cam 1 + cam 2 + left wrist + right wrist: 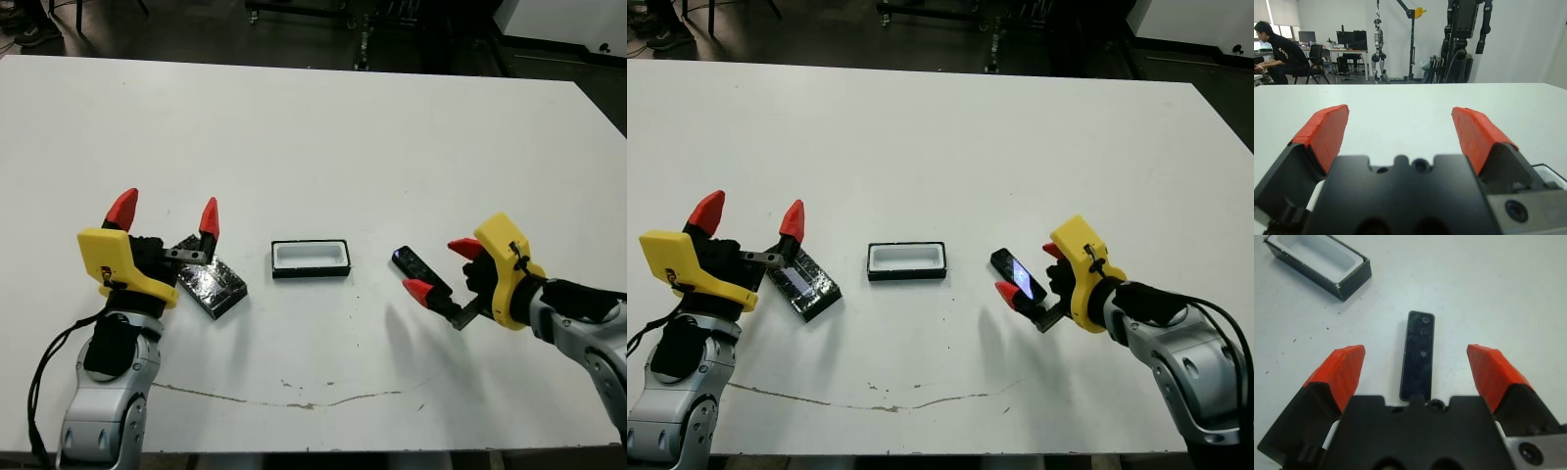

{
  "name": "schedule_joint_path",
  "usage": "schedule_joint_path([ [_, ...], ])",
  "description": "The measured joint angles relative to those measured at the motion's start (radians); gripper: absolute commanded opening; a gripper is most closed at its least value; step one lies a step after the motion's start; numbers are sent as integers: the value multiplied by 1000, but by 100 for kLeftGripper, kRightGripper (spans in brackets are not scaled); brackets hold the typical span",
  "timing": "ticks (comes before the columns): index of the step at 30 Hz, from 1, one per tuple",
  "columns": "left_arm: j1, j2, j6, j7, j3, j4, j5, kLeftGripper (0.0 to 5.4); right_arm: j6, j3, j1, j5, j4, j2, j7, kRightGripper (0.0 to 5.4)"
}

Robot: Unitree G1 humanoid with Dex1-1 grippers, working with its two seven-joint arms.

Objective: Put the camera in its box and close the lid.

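- I see the box (311, 258) mid-table, open side up, white lining showing, nothing in it.
- The camera (421, 271) lies flat on the table (323, 137) to the right of the box, apart from it, angled.
- My right gripper (442, 268) is down by the camera, fingers spread wide, one red tip on each side of the camera's near end.
- From the right wrist, the camera (1418, 354) sits in the gap between the two fingers (1342, 373), and neither tip touches it. It grips nothing.
- That same view has the box (1322, 264) further out, beyond the camera's far end and off to one side.
- The lid (211, 284) lies to the left of the box, glossy top up, skewed on the table.
- My left gripper (165, 213) hovers by the lid's far end, tips pointing up and away, spread wide and holding nothing.
- In the left wrist view I get only bare table between its red fingers (1322, 132), with a person (1278, 49) seated at a desk far behind.
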Motion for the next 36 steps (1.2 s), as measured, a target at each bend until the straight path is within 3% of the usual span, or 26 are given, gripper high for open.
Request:
schedule_joint_path([
  [36, 6, 0, -1, 0, -5, -1, 12, 538, 8, 21, 47, -51, 35, 35, -7, 540],
])
